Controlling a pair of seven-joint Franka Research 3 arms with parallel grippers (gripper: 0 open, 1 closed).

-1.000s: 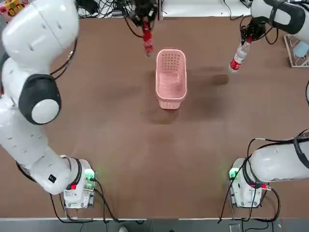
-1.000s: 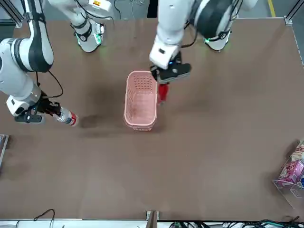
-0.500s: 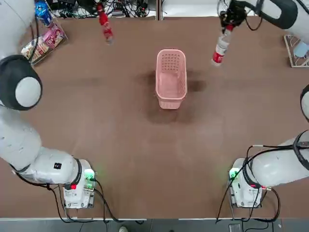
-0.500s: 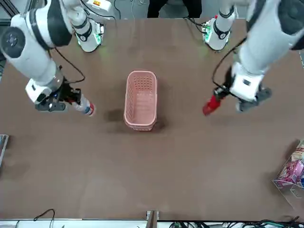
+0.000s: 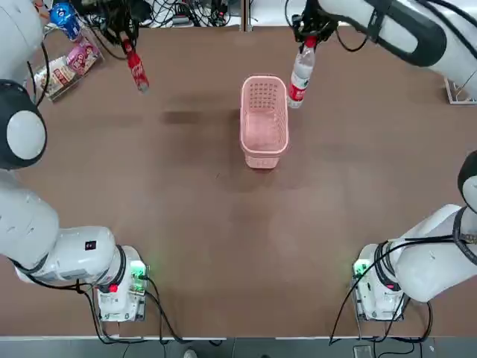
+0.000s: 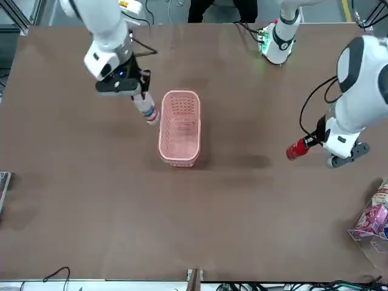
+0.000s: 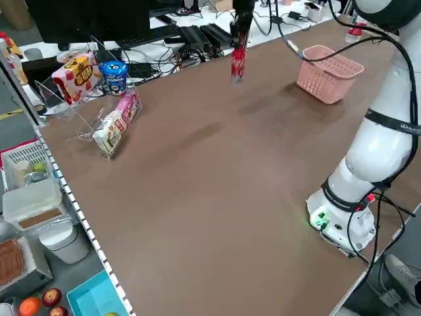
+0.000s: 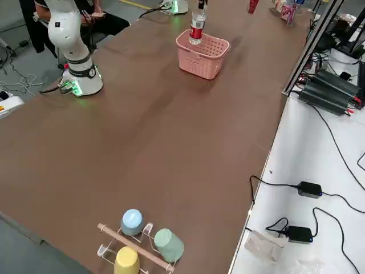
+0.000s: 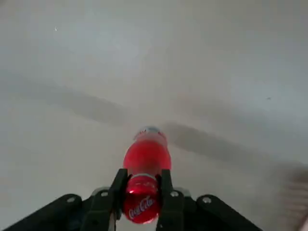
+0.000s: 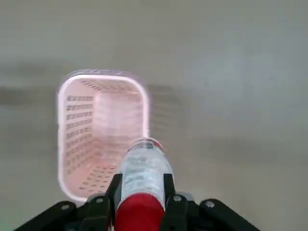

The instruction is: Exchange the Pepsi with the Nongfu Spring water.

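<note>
Top view: left gripper (image 5: 124,39) clamps the Coca-Cola (image 5: 137,71) by its cap end, bottle hanging tilted over the table's (image 5: 223,224) far left. Right gripper (image 5: 308,33) holds the Nongfu Spring water (image 5: 299,76) the same way, just beside the pink basket's (image 5: 264,142) far right corner. Fingertips hidden behind wrist bodies.

Front view: Coca-Cola (image 6: 297,148) well right of the basket (image 6: 179,151), water (image 6: 147,110) just beside it. Whether either base touches the table, can't tell.

Left wrist view: fingers (image 9: 166,198) pinch the Coca-Cola (image 9: 146,159) at the neck. Likely light, rigid, slick; a neck grip lets it swing.

Right wrist view: fingers (image 10: 170,193) closed on the water (image 10: 143,168) near the cap. Thin clear wall probably dents, so the neck is the stiffer hold. Label unreadable.
</note>
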